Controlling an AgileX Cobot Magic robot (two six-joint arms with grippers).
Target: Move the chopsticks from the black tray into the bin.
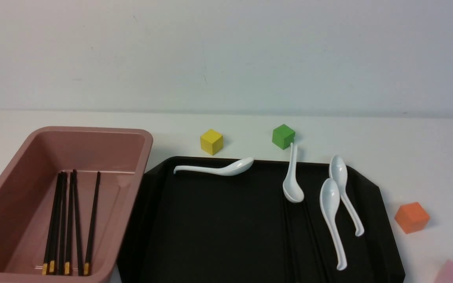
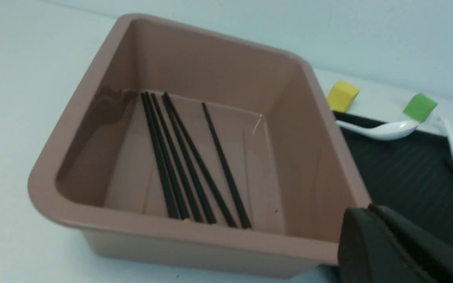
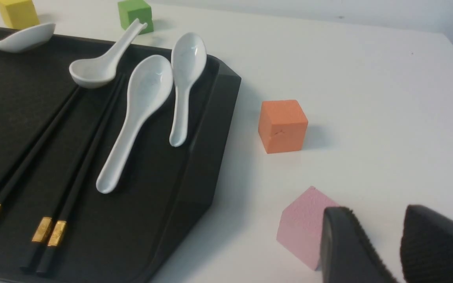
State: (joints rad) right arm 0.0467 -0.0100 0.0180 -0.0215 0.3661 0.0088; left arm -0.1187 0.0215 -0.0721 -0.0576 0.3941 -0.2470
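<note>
Operator, note that the thin black chopsticks with yellow-gold bands (image 1: 69, 224) are split between two places. In the front view, six lie on the floor of the deep dusty-pink plastic bin (image 1: 22, 157), side by side, their long axes running from 6 to 12 o'clock with the banded ends at 6, nearest the robot. The bin sits at 9 o'clock of the large matte black tray (image 1: 376, 196), its rim just beside the tray's.

The right wrist view shows what the front view barely resolves: four more chopsticks (image 3: 73, 157) on the tray floor, roughly parallel, gold bands toward the camera, tips reaching the bowl of a white spoon (image 3: 96, 67). Two run touching as a pair; the other two lie apart as a second pair.

The left wrist view confirms the six sticks in the bin (image 2: 187, 165), fanned slightly.

The right gripper (image 3: 399, 243) hangs over the table beside a pink block (image 3: 301, 224), fingers apart, holding nothing. The left gripper (image 2: 391, 247) shows its fingers pressed together, empty, near the bin's corner.
</note>
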